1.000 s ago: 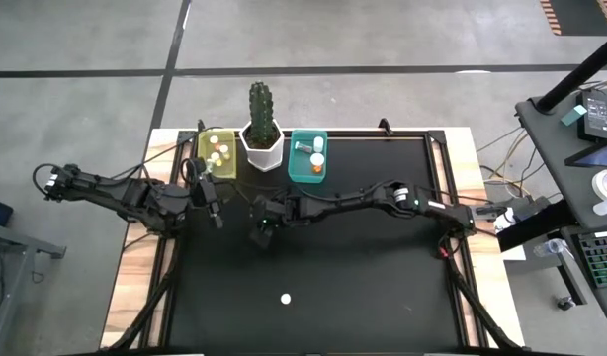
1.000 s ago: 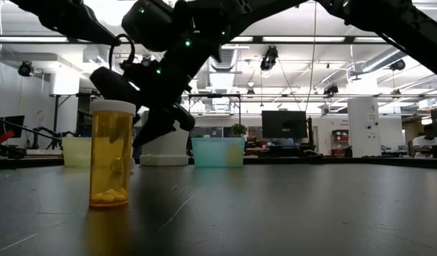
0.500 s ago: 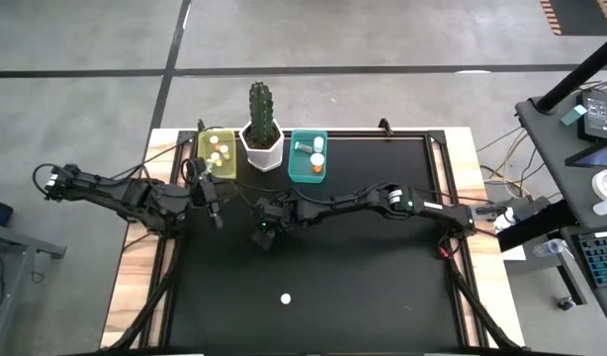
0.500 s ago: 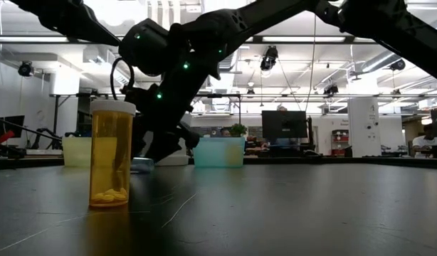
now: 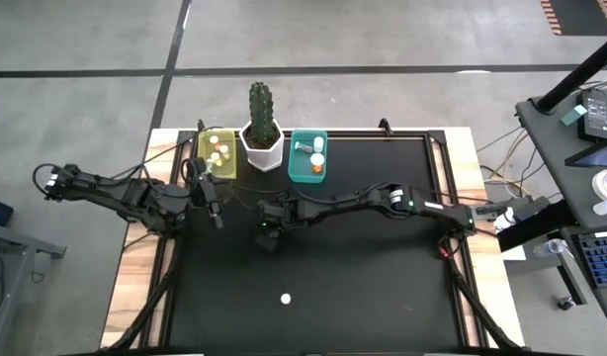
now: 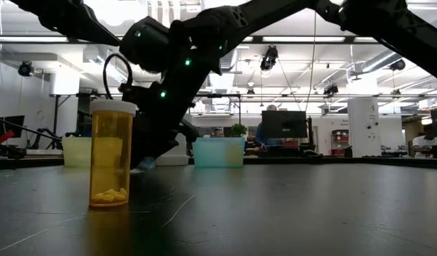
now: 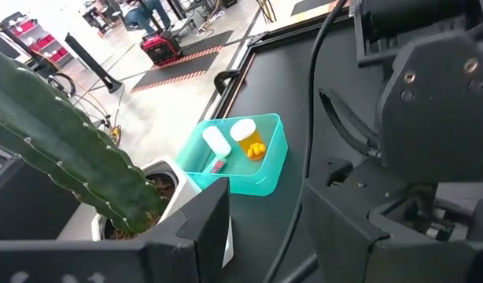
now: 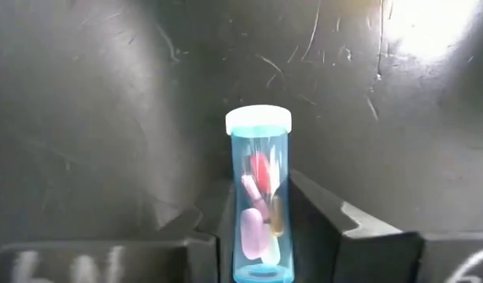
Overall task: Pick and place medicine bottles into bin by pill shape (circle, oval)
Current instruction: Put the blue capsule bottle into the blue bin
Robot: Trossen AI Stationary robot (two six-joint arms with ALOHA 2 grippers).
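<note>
A clear blue medicine bottle with a white cap and pink pills lies on its side on the black table, left of the middle. My right gripper is down at the table, shut on it. An orange bottle with a white cap stands upright near the front edge. My left gripper hangs open and holds nothing, close to the yellow-green bin. The teal bin holds other bottles. My right gripper pinches the blue bottle's body by its two long sides between its two fingers, at the half away from the cap. It comes slanting down from above. The bottle lies on the table, and its capped end sticks out past the fingertips.
A white hexagonal pot with a cactus stands between the two bins at the table's far edge. Both bins hold small bottles. Bare black tabletop stretches across the right half and the near part. Cables run along the table's frame.
My right gripper has sunk to the table and moved a little toward the near edge, coming down around the lying blue bottle. The orange bottle has stayed where it was.
</note>
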